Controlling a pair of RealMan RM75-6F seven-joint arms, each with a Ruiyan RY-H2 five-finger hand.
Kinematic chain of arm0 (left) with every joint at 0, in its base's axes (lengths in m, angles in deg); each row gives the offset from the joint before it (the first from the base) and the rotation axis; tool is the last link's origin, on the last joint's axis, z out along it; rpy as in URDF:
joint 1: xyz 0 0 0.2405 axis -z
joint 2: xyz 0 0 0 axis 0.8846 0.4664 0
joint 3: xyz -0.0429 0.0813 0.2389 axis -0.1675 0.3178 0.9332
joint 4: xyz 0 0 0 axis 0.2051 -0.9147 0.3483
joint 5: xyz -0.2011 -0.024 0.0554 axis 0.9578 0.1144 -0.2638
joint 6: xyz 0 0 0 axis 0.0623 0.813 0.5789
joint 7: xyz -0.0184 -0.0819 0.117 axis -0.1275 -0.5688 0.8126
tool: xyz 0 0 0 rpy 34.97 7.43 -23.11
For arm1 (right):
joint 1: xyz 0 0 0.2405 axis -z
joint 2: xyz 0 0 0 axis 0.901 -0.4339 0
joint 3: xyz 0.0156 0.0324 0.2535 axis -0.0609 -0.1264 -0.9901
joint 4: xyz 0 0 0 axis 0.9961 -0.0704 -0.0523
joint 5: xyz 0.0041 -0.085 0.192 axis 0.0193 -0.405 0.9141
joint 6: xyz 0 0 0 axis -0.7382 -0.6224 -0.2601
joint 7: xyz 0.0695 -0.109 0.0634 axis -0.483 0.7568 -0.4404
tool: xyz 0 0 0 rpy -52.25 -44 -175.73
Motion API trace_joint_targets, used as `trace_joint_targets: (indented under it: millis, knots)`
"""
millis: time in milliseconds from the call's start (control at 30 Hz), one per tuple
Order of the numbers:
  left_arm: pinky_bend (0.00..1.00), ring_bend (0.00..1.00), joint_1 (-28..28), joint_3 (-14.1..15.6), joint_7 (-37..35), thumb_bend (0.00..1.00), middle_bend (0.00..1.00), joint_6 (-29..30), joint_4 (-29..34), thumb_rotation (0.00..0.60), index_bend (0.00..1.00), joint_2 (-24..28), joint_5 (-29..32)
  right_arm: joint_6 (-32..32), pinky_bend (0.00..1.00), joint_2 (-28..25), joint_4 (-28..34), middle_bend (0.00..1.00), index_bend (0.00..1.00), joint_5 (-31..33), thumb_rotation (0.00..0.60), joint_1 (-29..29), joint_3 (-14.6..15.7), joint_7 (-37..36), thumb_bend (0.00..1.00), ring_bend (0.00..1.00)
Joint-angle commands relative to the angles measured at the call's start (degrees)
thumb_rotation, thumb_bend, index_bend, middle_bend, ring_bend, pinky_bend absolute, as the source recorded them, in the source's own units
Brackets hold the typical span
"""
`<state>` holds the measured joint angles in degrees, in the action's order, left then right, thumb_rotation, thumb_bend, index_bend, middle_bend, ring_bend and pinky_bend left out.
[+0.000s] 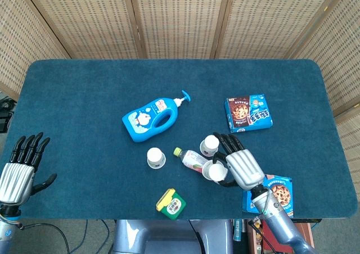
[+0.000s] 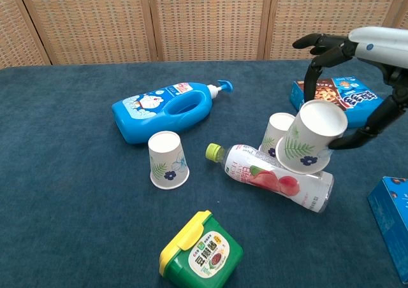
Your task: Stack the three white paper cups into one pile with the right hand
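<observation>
Nearest me, at the bottom centre of the chest view, the green tub with the yellow lid point(image 2: 201, 251) sat apart from the work, and the corner of a blue snack box point(image 2: 391, 221) was cut off at the lower right edge. Just beyond, the peach drink bottle point(image 2: 271, 177) lay on its side across the middle of the table, between the cups; I judged it the obstacle I had to carry over rather than around. My right hand point(image 2: 366, 90) gripped the lifted cup point(image 2: 309, 138) by its sides, thumb below and fingers arched above, holding it tilted and clear of the cloth, above the bottle and partly in front of the standing cup point(image 2: 277, 133), so I could bring it down over that inverted cup. How much clearance there was between the two cups I could not tell, since they overlapped in the chest view. The third cup point(image 2: 168, 160) stood upside down at centre left, well apart, untouched. Farther back lay the blue pump bottle point(image 2: 167, 111) on its side and the cookie box point(image 2: 338, 100), half hidden by my hand. In the head view my left hand point(image 1: 19, 169) hung off the lower left table edge, fingers spread, holding nothing.
</observation>
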<state>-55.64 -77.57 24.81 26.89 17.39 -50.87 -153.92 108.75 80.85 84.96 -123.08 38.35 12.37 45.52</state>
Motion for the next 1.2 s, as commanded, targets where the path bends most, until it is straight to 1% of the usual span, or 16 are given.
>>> trace_joint_targets:
  millis: [33, 167, 467, 767, 1067, 1200]
  knots:
    - [0.0, 0.0, -0.01, 0.0, -0.01, 0.21, 0.0, 0.05, -0.01, 0.6, 0.0, -0.01, -0.05, 0.0, 0.0, 0.23, 0.0, 0.09, 0.54, 1.83, 0.6, -1.26, -1.35, 0.95, 0.1, 0.0]
    - [0.0, 0.0, -0.01, 0.06, 0.14, 0.21, 0.0, -0.08, -0.17, 0.6, 0.0, -0.08, 0.0, -0.94, 0.0, 2.21, -2.5, 0.09, 0.54, 4.83, 0.6, -3.26, -2.92, 1.3, 0.1, 0.0]
    - [0.0, 0.0, 0.28, -0.16, 0.36, 0.21, 0.0, -0.91, -0.4, 0.6, 0.0, -0.36, 0.7, -0.6, 0.0, 7.2, -9.62, 0.1, 0.54, 9.59, 0.6, -7.11, -6.24, 1.34, 0.1, 0.0]
    - [0.0, 0.0, 0.42, -0.33, 0.39, 0.21, 0.0, -1.25, -0.59, 0.6, 0.0, -0.54, 1.13, -1.46, 0.0, 8.62, -13.34, 0.1, 0.54, 13.73, 0.6, -9.63, -8.38, 1.18, 0.1, 0.0]
    - [0.0, 0.0, 0.72, -0.25, 0.8, 0.21, 0.0, -2.05, -0.87, 0.6, 0.0, -0.9, 1.44, -2.8, 0.0, 9.76, -17.94, 0.1, 0.54, 17.9, 0.6, -11.28, -8.86, -0.69, 0.1, 0.0]
    - [0.0, 0.0, 0.9, -0.32, 1.15, 0.21, 0.0, -2.45, -1.06, 0.6, 0.0, -1.12, 1.7, -4.31, 0.0, 10.26, -20.68, 0.1, 0.54, 20.17, 0.6, -12.32, -8.95, -1.29, 0.1, 0.0]
